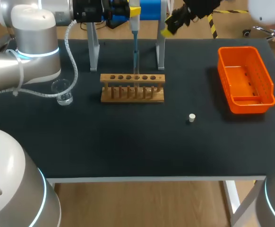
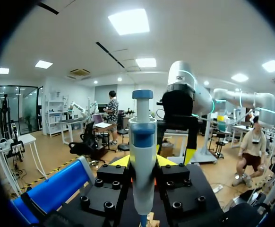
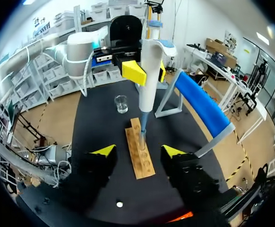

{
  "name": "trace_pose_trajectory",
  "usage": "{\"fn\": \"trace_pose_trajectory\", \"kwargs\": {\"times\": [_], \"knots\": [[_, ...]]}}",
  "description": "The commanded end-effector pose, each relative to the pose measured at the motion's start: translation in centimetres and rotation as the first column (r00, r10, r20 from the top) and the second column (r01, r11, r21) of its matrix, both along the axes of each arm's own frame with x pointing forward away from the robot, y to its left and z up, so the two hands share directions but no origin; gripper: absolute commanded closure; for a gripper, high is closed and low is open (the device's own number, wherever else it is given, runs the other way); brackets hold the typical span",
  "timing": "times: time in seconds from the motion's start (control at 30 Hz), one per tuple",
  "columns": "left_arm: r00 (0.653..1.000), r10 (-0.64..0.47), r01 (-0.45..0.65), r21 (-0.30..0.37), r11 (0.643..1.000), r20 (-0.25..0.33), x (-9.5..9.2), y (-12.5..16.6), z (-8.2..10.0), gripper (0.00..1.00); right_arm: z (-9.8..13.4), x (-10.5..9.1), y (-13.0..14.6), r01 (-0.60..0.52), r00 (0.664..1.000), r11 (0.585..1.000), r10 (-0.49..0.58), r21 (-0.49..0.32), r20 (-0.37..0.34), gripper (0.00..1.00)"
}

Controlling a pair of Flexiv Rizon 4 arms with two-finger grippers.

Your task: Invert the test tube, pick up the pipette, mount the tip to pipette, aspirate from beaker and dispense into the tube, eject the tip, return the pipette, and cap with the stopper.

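Black worktop (image 1: 128, 142) fills the head view. Blue pipette stand (image 1: 149, 9) on metal legs at far edge. Orange basket (image 1: 245, 79) on right side, well apart from the rest. Wooden rack (image 1: 133, 87) in the middle, just in front of the stand.

Pipette (image 2: 142, 142) upright above rack, held by left gripper (image 2: 143, 163), fingers closed on its body from both sides. Lower end cut off in left wrist view; head and right wrist views show it down at a rack hole. Test tube not told apart there.

Right gripper (image 3: 138, 151) raised near the stand, fingers wide apart and holding nothing, rack ahead of them.

Beaker (image 1: 63, 92) left of rack, close under left arm (image 1: 29, 52). Stopper (image 1: 191, 117) alone between rack and basket, nearer the front edge.
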State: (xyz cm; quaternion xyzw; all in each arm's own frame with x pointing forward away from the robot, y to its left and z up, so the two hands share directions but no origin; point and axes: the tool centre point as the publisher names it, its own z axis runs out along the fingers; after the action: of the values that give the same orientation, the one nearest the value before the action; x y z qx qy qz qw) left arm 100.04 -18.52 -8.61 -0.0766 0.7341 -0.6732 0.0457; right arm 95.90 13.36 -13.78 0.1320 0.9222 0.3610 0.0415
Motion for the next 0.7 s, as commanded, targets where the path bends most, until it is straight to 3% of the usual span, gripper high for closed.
{"fn": "trace_pose_trajectory", "kwargs": {"times": [0.03, 0.7], "knots": [[1.000, -0.003, 0.003, 0.003, 1.000, -0.001, 0.01, 0.06, 0.08, 1.00, -1.08, -1.09, -1.17, 0.021, 1.000, 0.998, -0.022, 0.052, 0.021, 0.00], [1.000, -0.003, 0.003, 0.003, 1.000, -0.001, 0.01, 0.06, 0.08, 1.00, -1.40, -1.50, -1.34, 0.012, 1.000, 0.999, -0.014, 0.042, 0.027, 0.00]]}}
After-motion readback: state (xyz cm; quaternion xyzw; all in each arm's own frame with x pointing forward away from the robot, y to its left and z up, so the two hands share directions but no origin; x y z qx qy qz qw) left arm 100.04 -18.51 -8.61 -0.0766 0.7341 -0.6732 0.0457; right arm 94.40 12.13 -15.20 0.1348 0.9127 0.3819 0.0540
